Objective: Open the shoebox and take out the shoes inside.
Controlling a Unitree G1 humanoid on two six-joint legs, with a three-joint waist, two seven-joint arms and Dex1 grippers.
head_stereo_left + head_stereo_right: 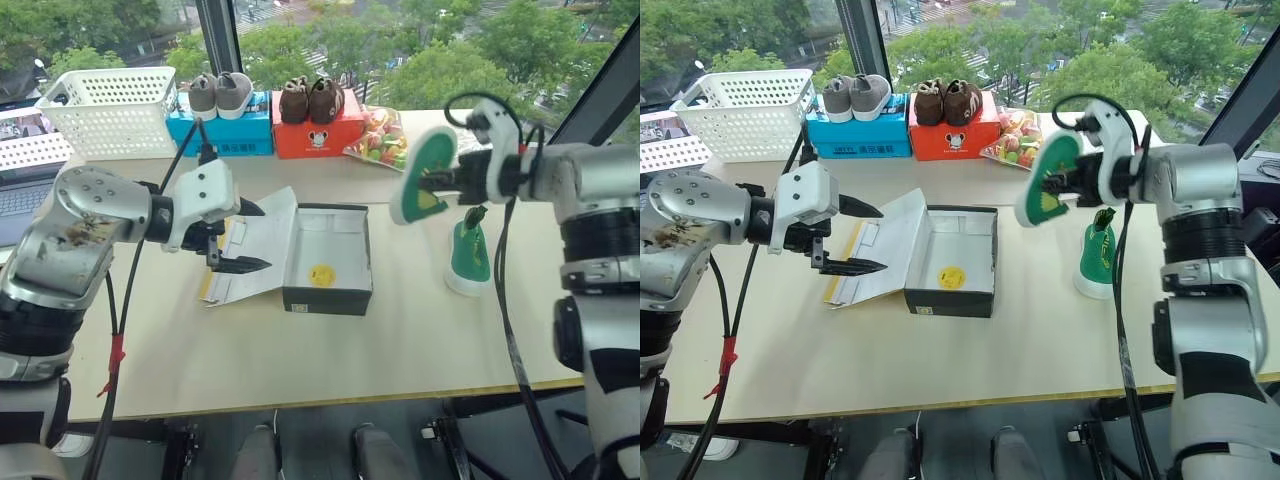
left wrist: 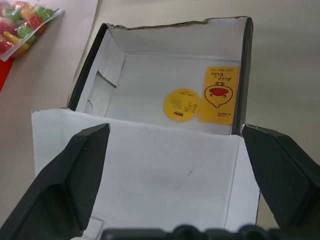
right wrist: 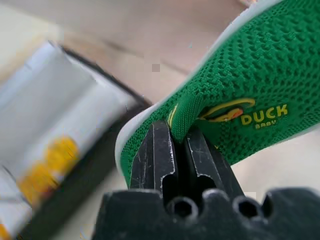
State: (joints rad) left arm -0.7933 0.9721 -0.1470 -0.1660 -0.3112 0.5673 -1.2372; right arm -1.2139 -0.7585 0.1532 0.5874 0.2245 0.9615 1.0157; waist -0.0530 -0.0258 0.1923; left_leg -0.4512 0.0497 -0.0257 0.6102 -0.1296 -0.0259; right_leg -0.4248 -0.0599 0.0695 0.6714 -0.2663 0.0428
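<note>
Here: right gripper (image 1: pixel 1072 182) pinched on the collar edge of a green shoe (image 1: pixel 1047 180), carried in the air above the table (image 1: pixel 1040 340), sole rim outward, to the right of the shoebox (image 1: pixel 952 262). In the right wrist view, black fingers (image 3: pixel 162 150) pressed together with a fold of green knit between them; "DUCK" printed on the shoe's side. Just below and beyond, the second green shoe (image 1: pixel 1098 258) standing on its sole on the tabletop, apart from the carried one.

Left gripper (image 1: pixel 232 238) spread wide, nothing between the fingers, poised over the opened lid flap (image 1: pixel 262 245), which lies back toward the robot's left. Box interior white and empty of shoes, with a round yellow sticker (image 2: pixel 182 104) and a yellow duck label (image 2: pixel 218 95) inside.

Farther back: white basket (image 1: pixel 112 108), blue box (image 1: pixel 222 132) with a grey pair (image 1: pixel 220 94) on top, orange-red box (image 1: pixel 318 133) with a brown pair (image 1: pixel 311 100), and a bag of coloured sweets (image 1: pixel 378 138).

By the look of it, both shoes out of the box, only the set-down left. Risks: a thin pinch on soft knit, so a slip or a swing of the shoe likely with any quick move; a careless lowering likely to knock the upright shoe over; a release too near the table's right edge, and a shoe on the floor.
</note>
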